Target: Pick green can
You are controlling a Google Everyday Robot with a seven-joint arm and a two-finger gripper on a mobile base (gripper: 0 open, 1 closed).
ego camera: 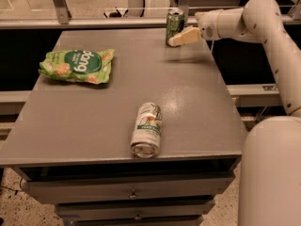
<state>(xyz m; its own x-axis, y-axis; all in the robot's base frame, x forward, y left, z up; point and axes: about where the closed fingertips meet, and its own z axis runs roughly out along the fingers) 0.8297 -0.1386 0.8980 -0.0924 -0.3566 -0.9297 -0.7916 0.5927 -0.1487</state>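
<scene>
The green can point(174, 23) stands upright at the far right edge of the grey table point(117, 93); it is dark green with pale markings and a silver top. My gripper point(180, 36) reaches in from the right on the white arm point(235, 22). Its pale tip overlaps the can's lower right side in the view. I cannot tell whether it touches the can.
A whitish can with a green band point(147, 130) lies on its side near the table's front edge. A green snack bag point(78, 65) lies at the left. A rail and glass partition point(94, 20) run behind the table. The robot's white body point(270, 173) is at the lower right.
</scene>
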